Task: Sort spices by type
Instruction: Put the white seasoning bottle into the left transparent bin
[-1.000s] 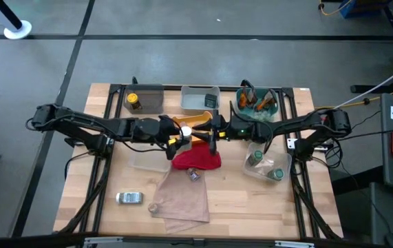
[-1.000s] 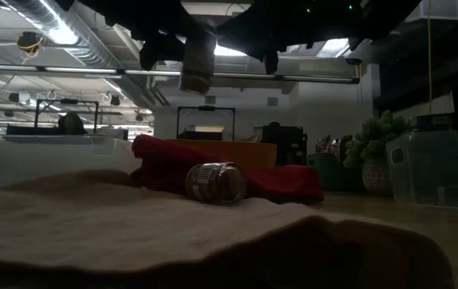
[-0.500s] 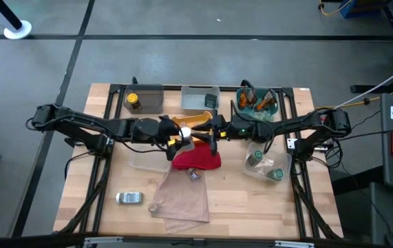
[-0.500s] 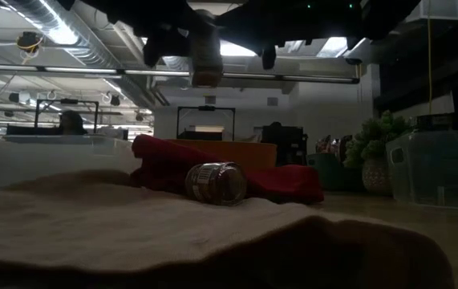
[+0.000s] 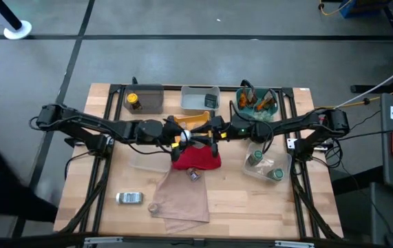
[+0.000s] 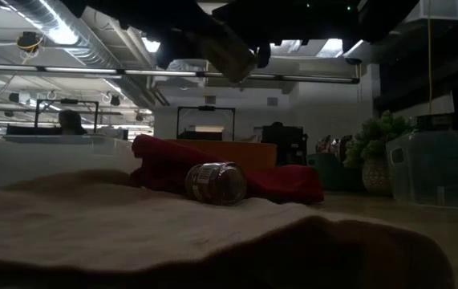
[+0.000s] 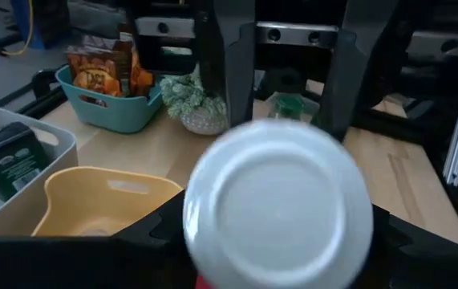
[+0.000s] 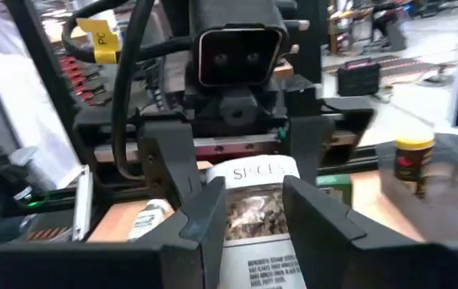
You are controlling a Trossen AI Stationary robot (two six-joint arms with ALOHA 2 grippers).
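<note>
A clear spice jar with a silver cap (image 8: 257, 213) hangs high over the red cloth (image 5: 197, 160) at mid-table, between my two grippers. In the low view the jar (image 6: 230, 54) shows tilted. Its cap (image 7: 277, 205) faces my left wrist. My left gripper (image 5: 177, 136) is shut on the cap end and my right gripper's fingertips are up against the labelled body. Another silver-capped jar (image 6: 215, 183) lies on its side on the tan cloth (image 5: 182, 200), against the red cloth. My left gripper has the jar's cap end (image 7: 212, 241) between its two fingers, coming level from the table's left along the jar. The jar is lifted clear. My right gripper has the jar's labelled body (image 8: 253, 229) just beyond its two fingertips (image 8: 204, 217), coming level from the table's right. The jar lies along the fingers, cap end away from them.
Along the far edge stand a grey bin with a yellow-capped brown bottle (image 5: 133, 102), a grey bin with a dark tin (image 5: 210, 101) and a teal basket of sachets (image 5: 257, 103). A yellow bin (image 5: 195, 122), a clear bin of green-lidded jars (image 5: 265, 164) and a jar (image 5: 129, 198) are nearer.
The jar lies a little more slanted between the two grippers, its cap turned toward the left arm. My left gripper has moved a little toward the table's right and rolled slightly.
</note>
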